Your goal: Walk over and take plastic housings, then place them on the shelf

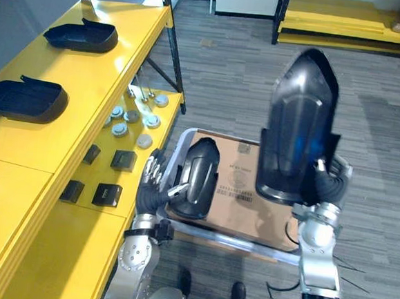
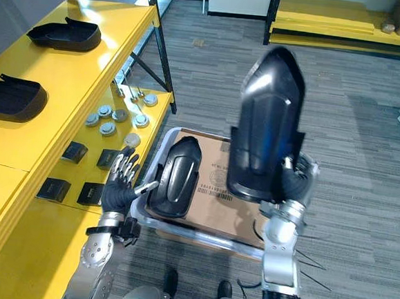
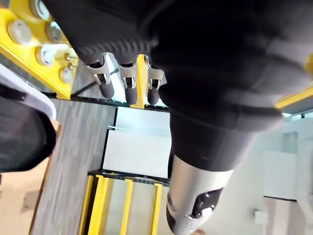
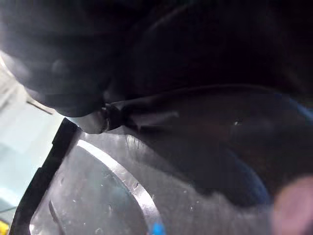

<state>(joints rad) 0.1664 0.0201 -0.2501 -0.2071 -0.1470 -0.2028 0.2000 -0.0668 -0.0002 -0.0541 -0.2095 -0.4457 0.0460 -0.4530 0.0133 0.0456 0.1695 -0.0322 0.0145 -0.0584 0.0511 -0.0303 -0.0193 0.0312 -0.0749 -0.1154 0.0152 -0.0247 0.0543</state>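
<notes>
Where the yellow shelf [image 1: 84,123] runs along the left, far housing [image 1: 81,36] and near housing [image 1: 24,99] resting on top, left hand [image 1: 154,187] spread loose beside a third housing [image 1: 198,177] lying on cardboard [image 1: 247,209] in a grey bin [image 1: 227,240], right hand [image 1: 328,182] clasping a raised housing [image 1: 299,123] upright.

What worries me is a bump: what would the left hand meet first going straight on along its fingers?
Probably the nearest round silver disc at the edge of the lower yellow shelf; the left hand has straight fingers aimed forward at it. Depth is unclear, so they might pass over it.
</notes>
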